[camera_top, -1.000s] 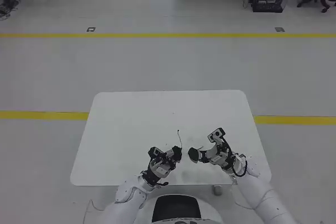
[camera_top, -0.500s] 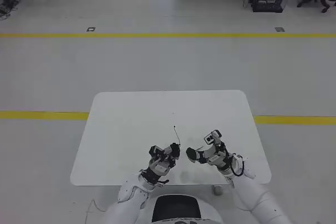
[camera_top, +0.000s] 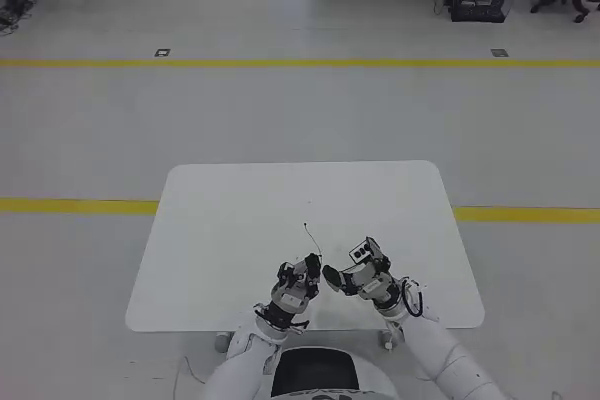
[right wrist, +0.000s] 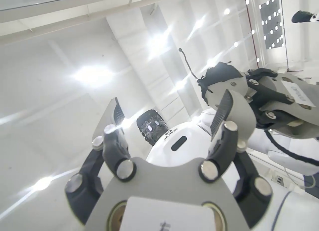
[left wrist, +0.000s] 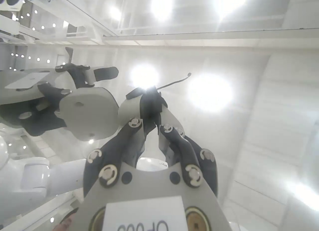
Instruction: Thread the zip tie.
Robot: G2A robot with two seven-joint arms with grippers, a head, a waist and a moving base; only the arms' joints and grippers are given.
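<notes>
The left gripper is pinching the thin black plastic zip tie above the white table, leaving its end sticking up free, seemingly so the right gripper, hovering open-jawed just beside, can take it.

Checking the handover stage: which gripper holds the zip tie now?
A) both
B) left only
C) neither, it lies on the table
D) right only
B: the left gripper is shut on the zip tie, while the right gripper stands beside it, jaws open and empty.
</notes>
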